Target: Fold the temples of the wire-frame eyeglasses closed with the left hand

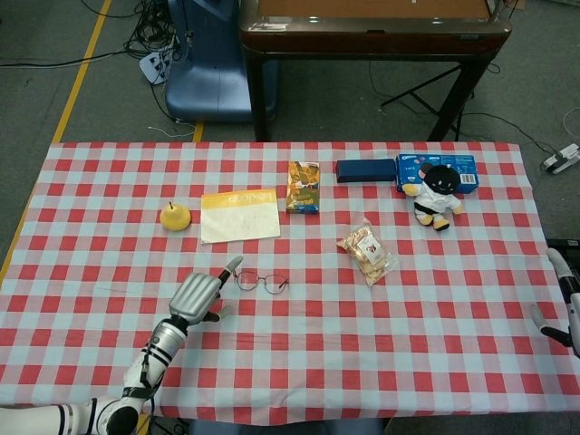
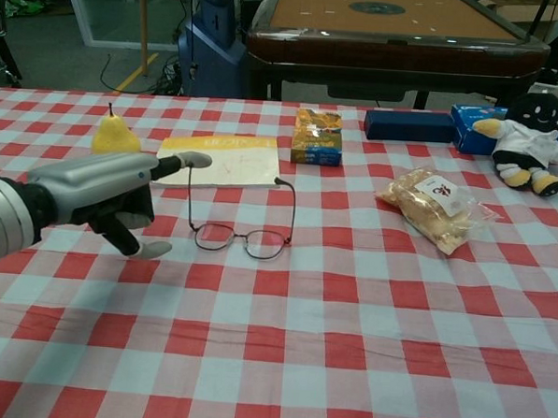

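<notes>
Fingers of the left hand (image 1: 197, 296) stretch forward over the checked tablecloth (image 1: 362, 344), one of them reaching out to the tip of the near temple of the eyeglasses (image 1: 262, 282), while the thumb hangs down toward the cloth; nothing is grasped and the fingers are apart. In the chest view the same left hand (image 2: 111, 193) comes in from the left edge, its outstretched fingertip (image 2: 199, 158) at the end of the left-side temple, though whether it actually touches the wire cannot be told. The eyeglasses (image 2: 241, 229) sit lenses down toward the front of the table, both temples unfolded and pointing up into the air. Just behind them lies a yellow-topped notepad (image 2: 222, 159), with a pear (image 2: 115, 137) to its left. Further right along the far half of the table are a small orange box (image 2: 317, 136), a dark blue case (image 2: 409, 126), a blue cookie box (image 1: 464, 170) and a plush doll (image 2: 526, 130) leaning at it. A clear bag of snacks (image 2: 435, 208) lies between the doll and the eyeglasses. At the right edge of the head view the right hand (image 1: 564, 308) is only partly seen, its fingers spread and holding nothing.
</notes>
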You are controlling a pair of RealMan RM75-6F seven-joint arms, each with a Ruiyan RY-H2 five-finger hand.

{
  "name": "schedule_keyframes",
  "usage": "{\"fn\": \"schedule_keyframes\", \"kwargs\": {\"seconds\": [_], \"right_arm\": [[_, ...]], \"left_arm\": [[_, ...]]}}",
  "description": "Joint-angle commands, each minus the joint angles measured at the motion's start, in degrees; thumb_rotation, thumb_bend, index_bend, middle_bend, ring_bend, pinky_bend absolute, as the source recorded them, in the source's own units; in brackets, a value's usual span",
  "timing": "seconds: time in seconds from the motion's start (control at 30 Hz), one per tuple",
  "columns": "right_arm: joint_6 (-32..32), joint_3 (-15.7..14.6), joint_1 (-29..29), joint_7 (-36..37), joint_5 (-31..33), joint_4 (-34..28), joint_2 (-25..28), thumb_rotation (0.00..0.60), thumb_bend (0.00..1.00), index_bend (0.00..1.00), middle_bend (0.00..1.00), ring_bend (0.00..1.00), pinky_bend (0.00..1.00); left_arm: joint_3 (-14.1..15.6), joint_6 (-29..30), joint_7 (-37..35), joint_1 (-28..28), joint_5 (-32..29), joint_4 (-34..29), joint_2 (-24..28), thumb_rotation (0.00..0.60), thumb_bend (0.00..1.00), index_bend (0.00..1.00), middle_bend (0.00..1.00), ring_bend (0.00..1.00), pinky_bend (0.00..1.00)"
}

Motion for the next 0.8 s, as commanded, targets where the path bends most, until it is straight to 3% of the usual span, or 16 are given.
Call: {"fn": "schedule_keyframes", "kwargs": {"seconds": [0.03, 0.8], "right_arm": [[0.0, 0.0, -0.1, 0.1, 0.0, 0.2, 0.0, 0.6, 0.3, 0.0, 0.15, 0.14, 0.29], [0.4, -0.2, -0.6, 1.6, -0.6, 1.4, -0.5, 0.6, 0.3, 0.0, 0.15, 0.14, 0.29]], "left_arm": [[-0.3, -0.7, 1.5, -1.2, -1.5, -0.2, -1.3, 0.6, 0.34, 0.0, 1.0, 0.95, 0.98], [0.3, -6.4, 8.4, -9.3, -16.2, 0.4, -5.5, 0.6, 0.34, 0.0, 1.0, 0.96, 0.98]]}}
